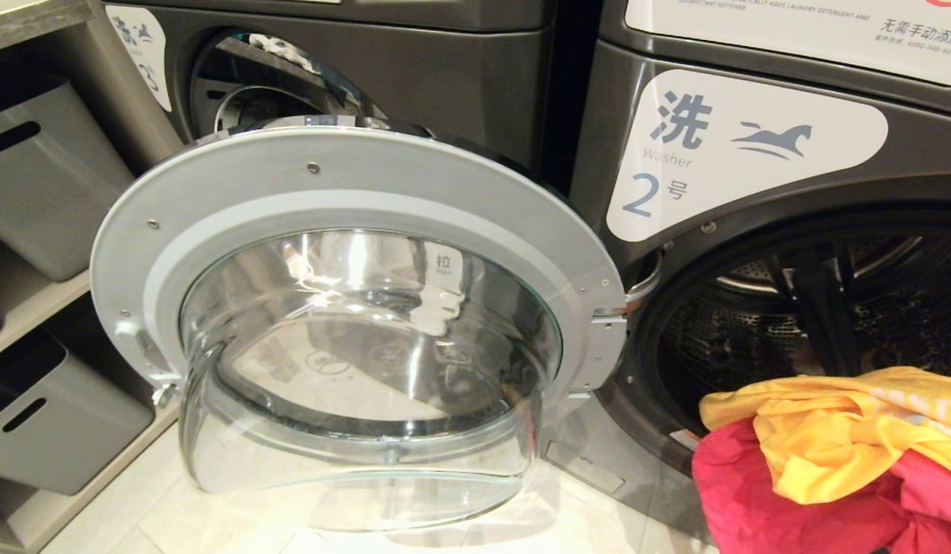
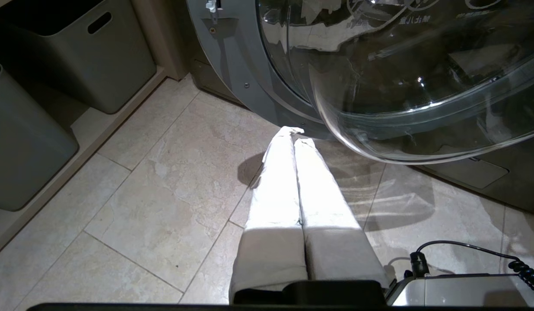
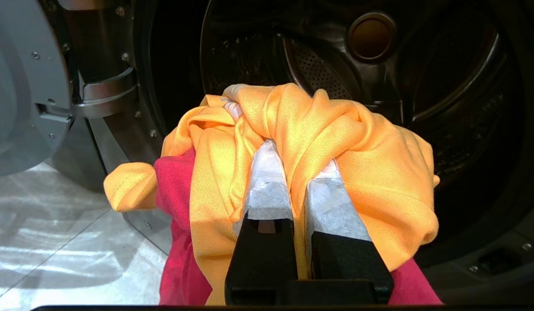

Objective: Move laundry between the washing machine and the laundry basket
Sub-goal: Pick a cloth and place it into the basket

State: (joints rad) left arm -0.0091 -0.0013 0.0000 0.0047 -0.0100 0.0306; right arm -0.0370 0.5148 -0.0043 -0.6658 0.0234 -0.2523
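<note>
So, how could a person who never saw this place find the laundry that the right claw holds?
Look at the washing machine marked 2, whose round door stands swung open to the left. In front of its dark drum, low on the right, hangs a bundle of clothes clamped in the right claw. It is the only bright thing there: yellow-orange cloth wrapped over pinkish-red cloth.
</note>
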